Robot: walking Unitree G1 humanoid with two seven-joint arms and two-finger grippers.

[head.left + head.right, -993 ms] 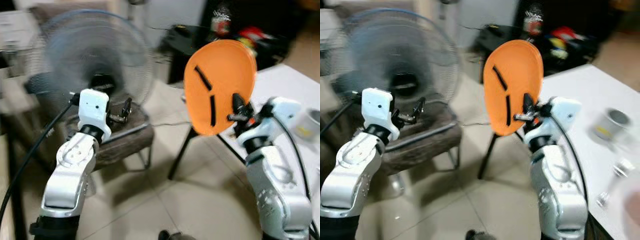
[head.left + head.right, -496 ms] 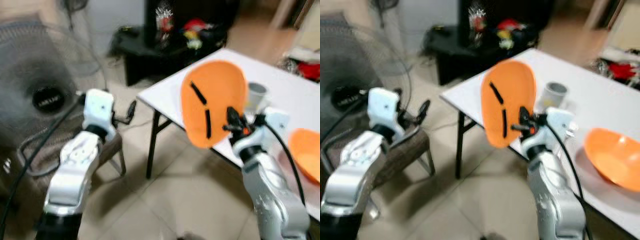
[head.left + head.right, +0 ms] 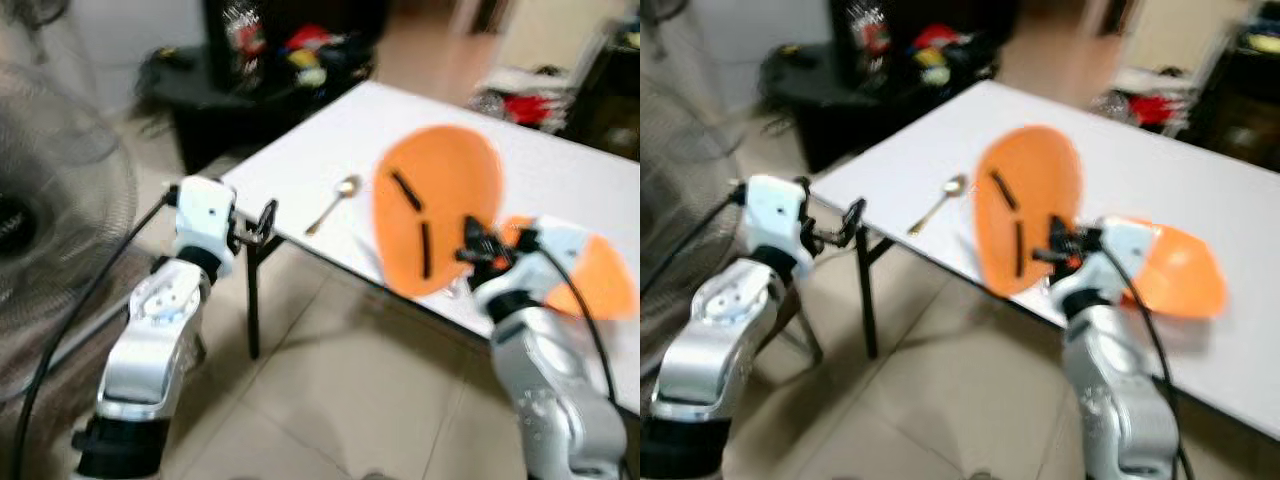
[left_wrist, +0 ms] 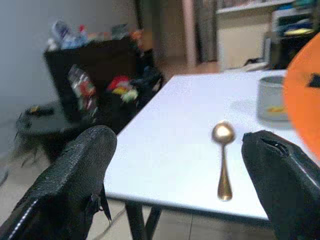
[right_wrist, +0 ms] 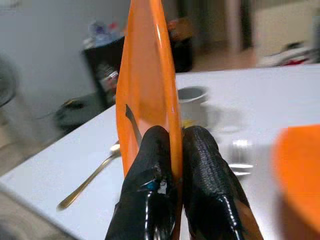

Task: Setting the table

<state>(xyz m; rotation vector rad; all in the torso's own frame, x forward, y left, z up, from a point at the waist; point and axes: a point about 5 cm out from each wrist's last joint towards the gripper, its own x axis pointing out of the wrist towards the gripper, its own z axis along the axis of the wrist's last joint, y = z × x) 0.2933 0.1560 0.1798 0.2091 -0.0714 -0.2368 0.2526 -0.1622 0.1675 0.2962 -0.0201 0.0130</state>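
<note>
So the right gripper (image 5: 172, 150) is pinched tight on the rim of an orange plate (image 3: 437, 220), both black fingers (image 5: 205, 165) pressed flat against either face of it with no gap. The plate is held up on edge, nearly vertical, its face turned toward the head camera and its long axis running up and down with a slight lean. It hangs in the air over the near edge of the white table (image 3: 400, 130), not resting on anything. Two dark marks show on the face of the plate in the head views.

The left gripper (image 4: 185, 170) is empty and spread wide, fingers well apart, hovering just off the table's corner and pointing across the tabletop.

A gold spoon (image 3: 334, 203) lies flat on the table near that corner, bowl end pointing away from the robot, handle toward the edge. An orange bowl (image 3: 1175, 268) sits on the table just behind the right wrist.

The head views are pretty blurry. The wrist views show a grey cup (image 4: 271, 98) standing on the table beyond the spoon. The right wrist view also gives the plate dead edge-on, which is how you can tell the fingers clamp both sides.

A standing fan (image 3: 50, 200) is off to the robot's left on the tiled floor (image 3: 330, 390).
</note>
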